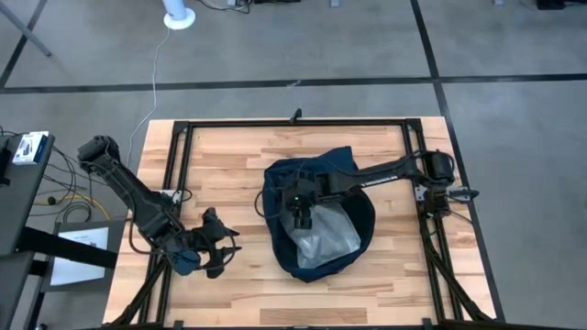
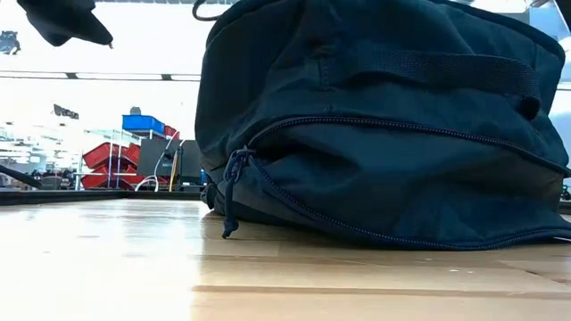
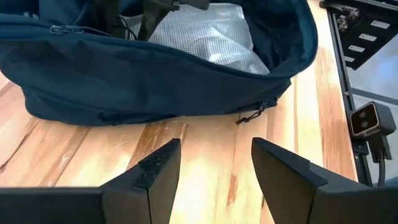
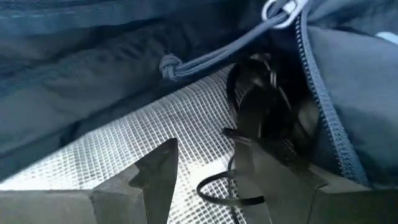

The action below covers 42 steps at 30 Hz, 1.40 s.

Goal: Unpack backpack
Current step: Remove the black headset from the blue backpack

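The backpack (image 1: 316,215) lies on its side near the middle of the bench (image 1: 238,156), its main opening unzipped and turned upward, with a clear mesh-patterned bag (image 1: 326,240) showing inside. The right end effector (image 1: 302,212) is reached down into that opening. In the right wrist view its fingers stand apart over the mesh bag (image 4: 112,162), holding nothing, with dark looped cable and a black object (image 4: 267,118) just ahead of them and a knotted zipper cord (image 4: 169,65) crossing above. The left end effector (image 1: 213,246) waits low over the bench beside the backpack, well clear of it, its fingers also spread and empty.

The risks from here come mostly from clutter — the cord and the cable loops sit right where the fingers would close, so a grasp could catch a strand rather than the item itself and drag the whole backpack along when lifted. The mesh bag looks slick and crinkly; a shallow pinch may slide off it. The soft fabric rim (image 3: 186,59) could also fold over the opening and snag the wrist on the way out, since nothing is pinning the backpack down.
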Motion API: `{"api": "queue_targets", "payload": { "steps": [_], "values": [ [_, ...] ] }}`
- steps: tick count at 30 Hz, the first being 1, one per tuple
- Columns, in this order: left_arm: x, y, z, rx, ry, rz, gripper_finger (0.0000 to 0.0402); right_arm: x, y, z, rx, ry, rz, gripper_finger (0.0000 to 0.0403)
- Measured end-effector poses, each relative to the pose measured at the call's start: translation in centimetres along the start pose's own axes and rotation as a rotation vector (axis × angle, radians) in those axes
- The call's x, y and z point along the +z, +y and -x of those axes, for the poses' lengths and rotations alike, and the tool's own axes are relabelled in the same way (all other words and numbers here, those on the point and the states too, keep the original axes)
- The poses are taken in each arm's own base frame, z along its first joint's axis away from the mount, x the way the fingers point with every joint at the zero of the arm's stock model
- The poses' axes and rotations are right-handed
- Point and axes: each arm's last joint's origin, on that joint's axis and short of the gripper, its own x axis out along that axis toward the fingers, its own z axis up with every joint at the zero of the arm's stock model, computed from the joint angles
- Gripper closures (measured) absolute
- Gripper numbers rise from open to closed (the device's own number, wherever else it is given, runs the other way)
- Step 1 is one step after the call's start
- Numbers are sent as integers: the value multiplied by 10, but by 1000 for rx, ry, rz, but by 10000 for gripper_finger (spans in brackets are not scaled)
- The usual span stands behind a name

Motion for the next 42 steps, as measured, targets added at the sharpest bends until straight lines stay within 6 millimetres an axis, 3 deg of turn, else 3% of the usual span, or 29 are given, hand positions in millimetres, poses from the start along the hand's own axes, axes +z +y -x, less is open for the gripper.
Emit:
{"api": "queue_targets", "payload": {
  "steps": [5,13,18,24,28,33,35,42],
  "values": [
    [1,1,0,18,-20,9,217,1,-9,2,-12,-10,-7,194],
    [6,5,-4,72,-60,54,217,-4,-14,5,-21,47,38,123],
    [8,8,-7,90,-65,66,217,-4,-19,5,-77,46,51,117],
    [9,10,-9,104,-68,83,217,-19,-32,-19,-65,140,8,122],
    [9,10,-10,106,-65,79,217,-22,-29,-19,-61,171,-7,184],
    [9,10,-10,114,-74,78,217,-17,-21,-5,-48,131,8,341],
    [9,10,-10,116,-77,80,217,-14,-19,7,-41,108,12,383],
    [9,10,-10,118,-79,75,217,-2,-16,54,163,-18,-112,371]
  ]
}}
